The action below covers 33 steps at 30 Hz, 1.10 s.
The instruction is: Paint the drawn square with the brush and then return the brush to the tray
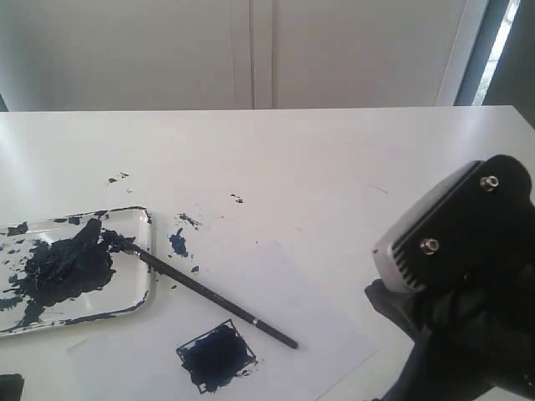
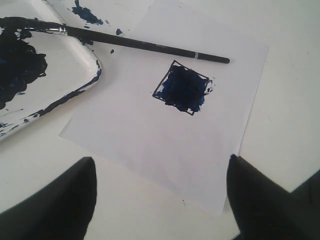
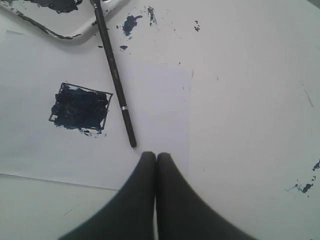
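Note:
The drawn square [image 1: 216, 356] [image 2: 183, 88] [image 3: 80, 108] lies on the paper, its interior filled with dark blue-black paint. The brush [image 1: 205, 288] [image 2: 145, 45] [image 3: 114, 75] rests with its paint-coated tip inside the tray and its handle end down on the paper beside the square. The tray [image 1: 142, 276] [image 2: 80, 60] [image 3: 75, 34] holds a big dark paint blob. My left gripper [image 2: 160, 200] is open, fingers wide apart above the paper's near edge, holding nothing. My right gripper [image 3: 156, 159] is shut and empty, its tips high above the table.
A white paper sheet [image 1: 292, 334] [image 2: 150, 135] [image 3: 160, 100] lies under the square. Small dark splatters [image 1: 179, 242] [image 3: 131, 22] dot the table near the tray. The right arm's black body [image 1: 468, 284] fills the lower right of the exterior view.

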### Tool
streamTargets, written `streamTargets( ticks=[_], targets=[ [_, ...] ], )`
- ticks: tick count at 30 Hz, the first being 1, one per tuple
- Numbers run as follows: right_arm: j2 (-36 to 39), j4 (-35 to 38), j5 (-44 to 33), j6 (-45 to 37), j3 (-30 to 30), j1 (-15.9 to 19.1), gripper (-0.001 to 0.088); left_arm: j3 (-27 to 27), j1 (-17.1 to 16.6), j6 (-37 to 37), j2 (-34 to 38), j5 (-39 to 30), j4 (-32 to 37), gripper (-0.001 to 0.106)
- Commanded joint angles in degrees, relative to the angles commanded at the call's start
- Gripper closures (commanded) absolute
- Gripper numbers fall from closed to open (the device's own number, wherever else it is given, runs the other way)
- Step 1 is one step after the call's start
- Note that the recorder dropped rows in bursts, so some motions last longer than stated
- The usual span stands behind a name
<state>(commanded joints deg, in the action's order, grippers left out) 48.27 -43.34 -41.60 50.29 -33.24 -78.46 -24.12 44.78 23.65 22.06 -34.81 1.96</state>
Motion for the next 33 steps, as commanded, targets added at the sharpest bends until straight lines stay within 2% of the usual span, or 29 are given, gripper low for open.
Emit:
streamTargets(
  ticks=[7,10,13,17,19,22,27,32,33],
  targets=[
    [0.0,0.0,0.1,0.0,0.0,0.0,0.0868,0.8,0.0,0.0,-0.2,0.5,0.0,0.030],
    [-0.1,0.0,0.1,0.0,0.0,0.0,0.0868,3.8,0.0,0.0,-2.0,0.9,0.0,0.030],
    [-1.6,0.0,0.1,0.0,0.0,0.0,0.0868,7.6,0.0,0.3,-4.5,4.2,0.0,0.030],
    [-4.0,0.0,0.1,0.0,0.1,0.0,0.0868,9.6,0.0,0.3,-7.4,4.8,0.0,0.030],
    [-6.0,-0.2,0.9,0.0,2.1,0.0,0.0868,11.0,0.0,0.3,-9.7,4.8,0.0,0.030],
    [-10.2,-0.2,4.7,0.0,8.4,0.0,0.0868,13.9,0.0,0.3,-13.1,4.8,0.0,0.030],
    [-17.4,-0.2,5.1,0.0,18.1,0.0,0.0868,17.8,0.0,0.3,-17.9,4.8,0.0,0.030],
    [-22.7,-0.3,11.3,1.7,22.1,0.2,0.0868,22.5,0.0,0.3,-20.7,5.0,0.0,0.030],
    [-23.4,-0.3,11.8,1.7,22.6,0.2,0.0868,22.8,0.0,0.5,-21.1,6.7,0.0,0.030]
  ],
)
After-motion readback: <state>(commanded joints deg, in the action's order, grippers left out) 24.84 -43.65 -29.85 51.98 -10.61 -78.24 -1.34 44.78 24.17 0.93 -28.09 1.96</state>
